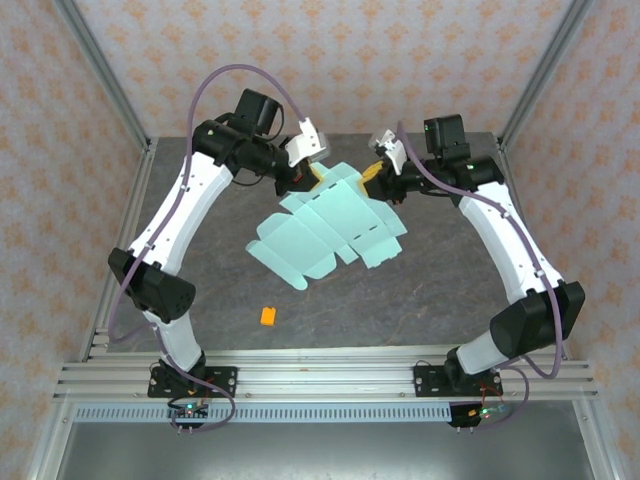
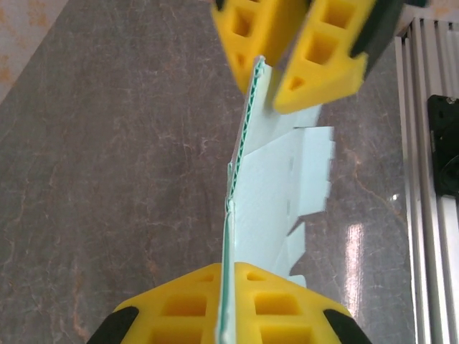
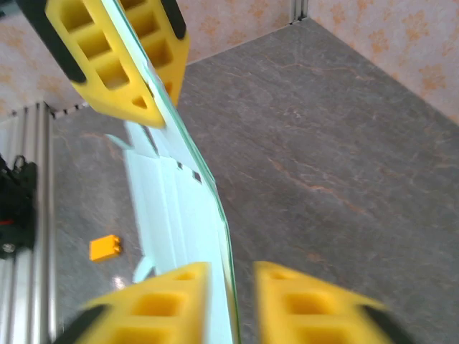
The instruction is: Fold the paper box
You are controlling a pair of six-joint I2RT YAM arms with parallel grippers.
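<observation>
Two end effectors at the far edge of one sheet. Left end effector (image 2: pixel 228 304) clenched on the paper box (image 1: pixel 325 230), yellow ribbed pads pressed flat against the card. Right end effector (image 3: pixel 231 301) released: pads parted either side of the card, a gap on both faces, no pinch.

Paper box at the far middle of the surface (image 1: pixel 430 300), far edge raised between the two end effectors, near flaps sloping down toward the arm bases. Long axis roughly left-right, across the gap between the arms; edge-on from either wrist, leading straight out from the pads toward the opposite end effector. Both arms about equally near, the left alone carrying the card. Probably calls for a fresh pinch or a crease on the right side; sag of the unclamped side the likely risk.

Thin pale mint card, fine fluting along the cut edge, die-cut with tabs, slots and scored lines, slightly bowed. Grey, matte, stone-veined surface. Small orange block (image 1: pixel 268 316) well apart, nearer the bases.
</observation>
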